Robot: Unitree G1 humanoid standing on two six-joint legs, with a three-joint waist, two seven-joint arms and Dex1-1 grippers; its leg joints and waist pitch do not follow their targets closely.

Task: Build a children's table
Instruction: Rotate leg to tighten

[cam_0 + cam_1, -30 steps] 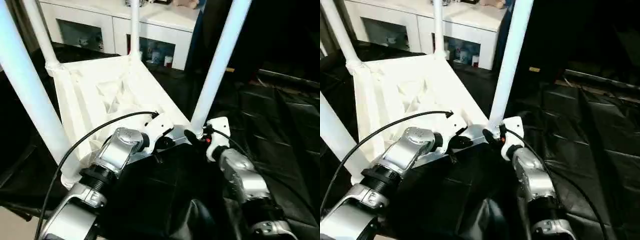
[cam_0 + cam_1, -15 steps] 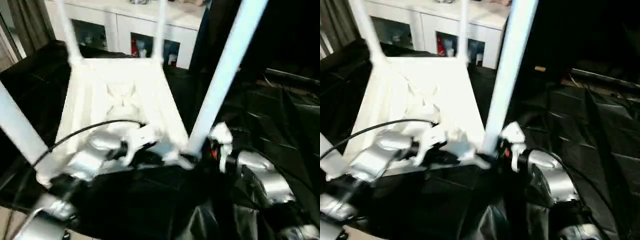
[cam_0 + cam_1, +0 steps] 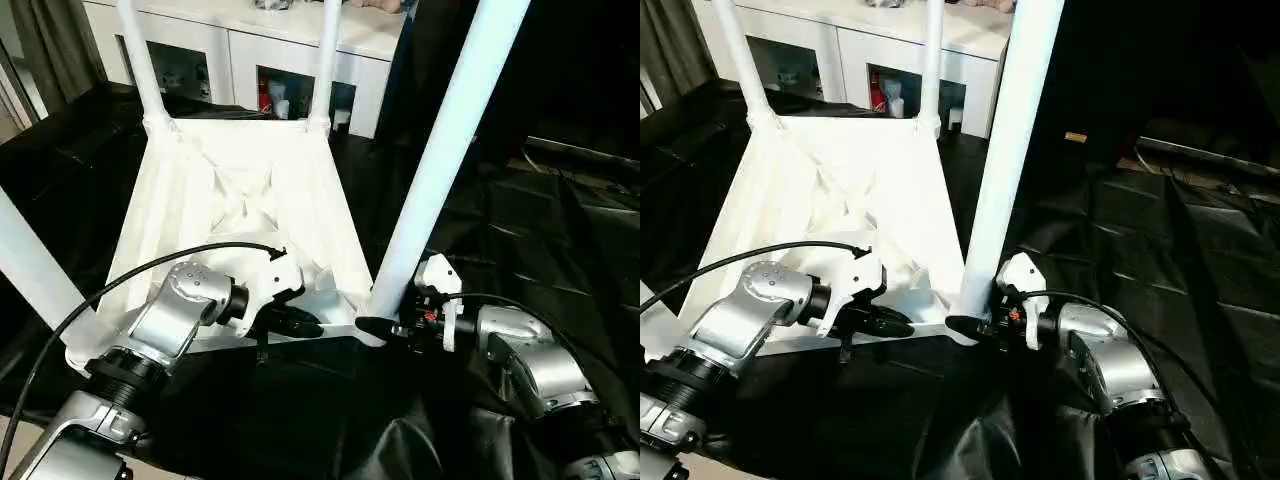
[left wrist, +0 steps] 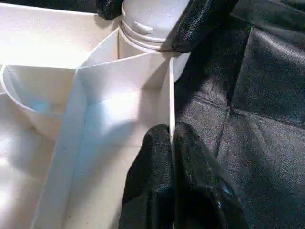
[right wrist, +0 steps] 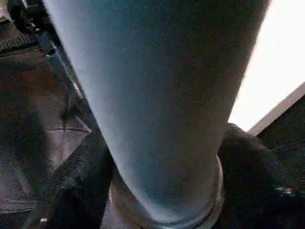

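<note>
An upturned white plastic table (image 3: 240,200) lies on crinkled, glossy black sheeting (image 3: 560,230), its ribbed underside facing up and four smooth, tapered tubular legs rising from rounded corner sockets. The moulded ribs cross in a star pattern at the middle of the rectangular top. The near right leg (image 3: 445,150) climbs out of the top of the head views; the two far legs stand in front of a white cabinet (image 3: 250,50) with glass doors.

The left gripper (image 4: 172,143), on a silver forearm trailing a black cable, is closed on the thin near edge wall of the table: in the left wrist view its two black fingers (image 4: 152,176) press together with the white wall pinched between them, just short of the near right corner socket.

The right gripper (image 5: 162,191) sits at the foot of the near right leg, where the tube meets its socket. In the right wrist view its two black fingers (image 5: 76,181) stand spread on either side of the round tube, close against it, though whether they truly clamp it cannot be told. The two grippers are near each other along the table's near edge.
</note>
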